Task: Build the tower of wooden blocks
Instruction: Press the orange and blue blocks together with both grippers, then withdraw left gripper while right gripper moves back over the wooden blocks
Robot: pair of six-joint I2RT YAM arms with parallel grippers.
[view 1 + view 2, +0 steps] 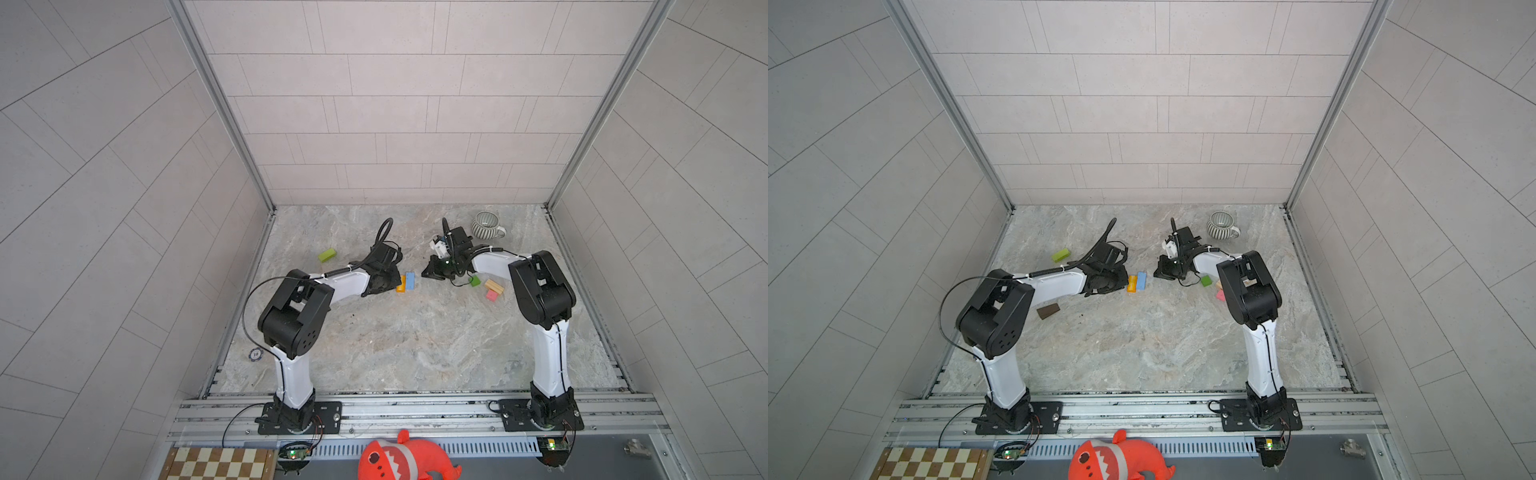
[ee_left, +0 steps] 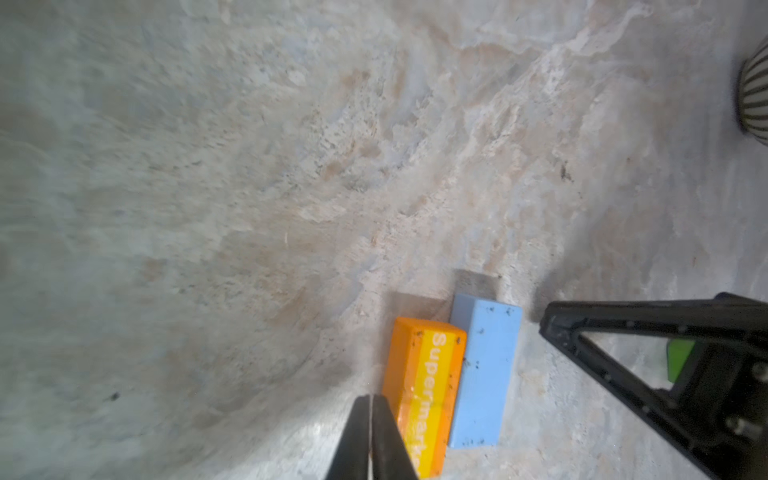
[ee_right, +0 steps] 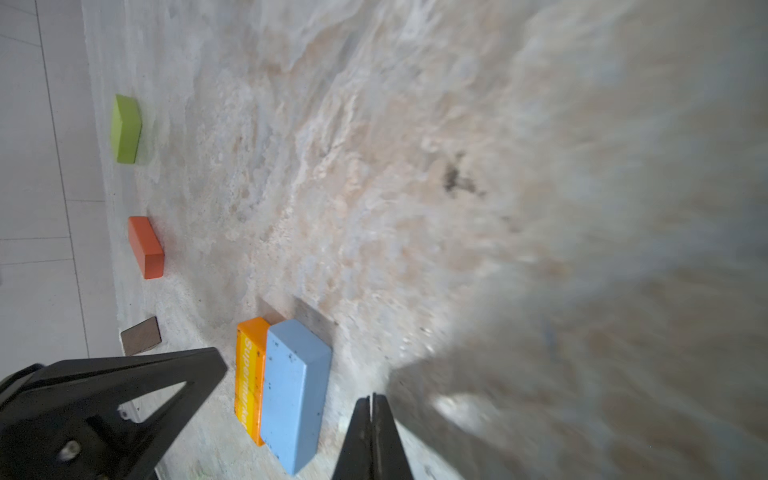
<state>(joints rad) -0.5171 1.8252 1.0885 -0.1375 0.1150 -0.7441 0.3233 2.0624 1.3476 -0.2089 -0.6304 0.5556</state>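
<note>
Marbled counter (image 1: pixel 395 353): orange block (image 2: pixel 424 386) and blue block (image 2: pixel 486 374) are flanked by closed, empty left claw (image 2: pixel 369 436) and right claw (image 3: pixel 372 436); judged light, rigid, slick, best pinched across long sides

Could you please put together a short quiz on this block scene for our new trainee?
1. True or false: the blue block and the orange block lie side by side, touching.
2. Seen from above, where is the mug? A back right; B front left; C centre.
3. What do the left hand and right hand hold?
Key: 1 true; 2 A; 3 nothing, both are shut and empty.
</note>
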